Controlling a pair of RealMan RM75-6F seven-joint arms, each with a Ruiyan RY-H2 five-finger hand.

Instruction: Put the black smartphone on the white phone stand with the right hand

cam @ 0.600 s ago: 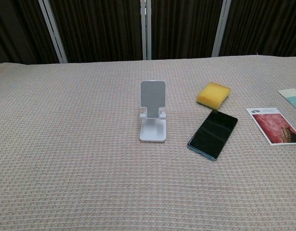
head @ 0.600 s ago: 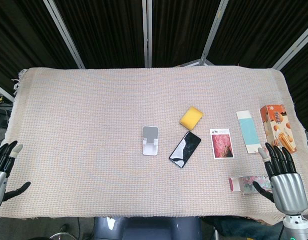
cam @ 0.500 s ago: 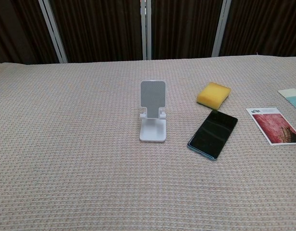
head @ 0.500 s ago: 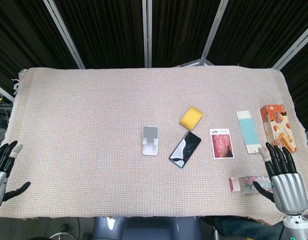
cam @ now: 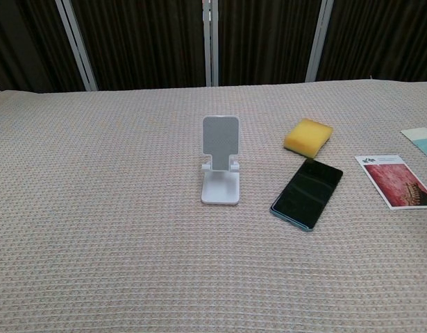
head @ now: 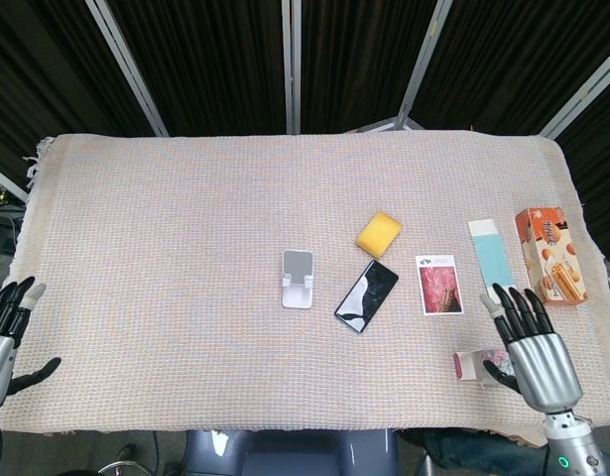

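Still flat beside empty white phone stand (cam: 220, 166): black smartphone (cam: 307, 193); right hand (head: 528, 349) open, empty.

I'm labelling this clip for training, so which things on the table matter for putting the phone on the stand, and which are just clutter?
For the job:
black smartphone, lying flat
white phone stand, upright
right hand, open

Just lying about:
yellow sponge
picture card
blue and white card
orange snack box
small pink box
left hand, idle at the edge
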